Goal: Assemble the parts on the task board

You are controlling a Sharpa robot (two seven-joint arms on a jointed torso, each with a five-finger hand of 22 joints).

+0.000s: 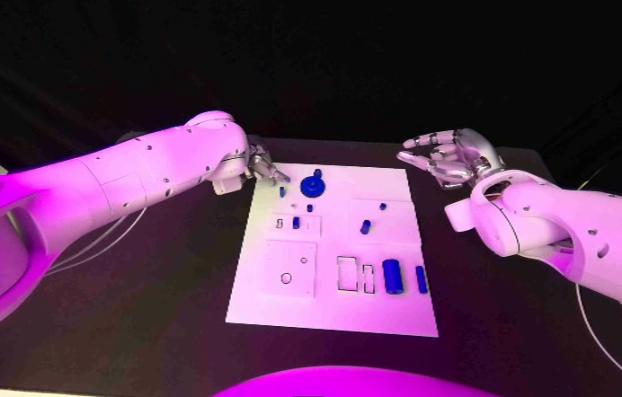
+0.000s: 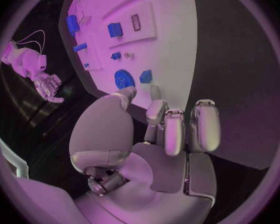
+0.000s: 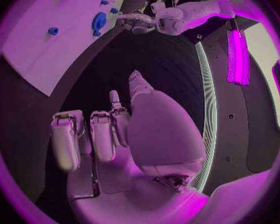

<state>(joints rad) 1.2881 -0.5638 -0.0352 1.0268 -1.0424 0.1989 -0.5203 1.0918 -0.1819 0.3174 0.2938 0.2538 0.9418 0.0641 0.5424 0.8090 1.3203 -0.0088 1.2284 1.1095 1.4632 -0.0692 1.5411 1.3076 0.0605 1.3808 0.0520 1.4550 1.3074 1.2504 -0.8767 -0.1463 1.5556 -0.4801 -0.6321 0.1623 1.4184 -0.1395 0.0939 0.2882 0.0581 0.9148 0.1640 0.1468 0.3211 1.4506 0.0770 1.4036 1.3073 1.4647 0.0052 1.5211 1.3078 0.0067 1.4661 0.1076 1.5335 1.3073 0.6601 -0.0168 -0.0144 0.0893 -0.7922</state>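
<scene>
Both hands empty beside the task board (image 1: 334, 307).

Left hand (image 1: 263, 164) at the board's far left corner, fingers loosely spread, grasping nothing, tips just short of the round blue part (image 1: 311, 186). Right hand (image 1: 451, 156) off the far right corner, fingers apart, released. Remaining blue parts (image 1: 393, 277) lying across the white plate mid-table.

task board (image 3: 34, 50) wholly in frame, small parts (image 1: 296, 223) indistinct

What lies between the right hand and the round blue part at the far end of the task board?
In the head view, only bare white task board and black table separate the right hand from the round blue part.
</scene>
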